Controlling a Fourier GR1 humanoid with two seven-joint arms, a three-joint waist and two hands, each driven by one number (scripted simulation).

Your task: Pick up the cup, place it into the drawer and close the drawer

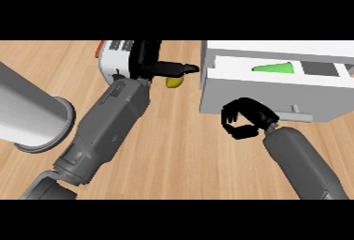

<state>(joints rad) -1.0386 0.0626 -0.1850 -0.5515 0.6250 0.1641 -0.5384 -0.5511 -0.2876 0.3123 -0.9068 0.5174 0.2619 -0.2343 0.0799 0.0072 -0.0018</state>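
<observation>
Light wood-grain counter (181, 154) with a grey cylinder (22, 108) lying at left

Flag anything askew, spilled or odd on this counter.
Nothing looks spilled or damaged. Only the drawer stands open, a green object lying inside; the right hand is curled just before its front.

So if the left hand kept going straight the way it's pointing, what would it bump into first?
Probably the side of the white drawer unit, just right of the left hand; depth is unclear, so it might pass above.
</observation>
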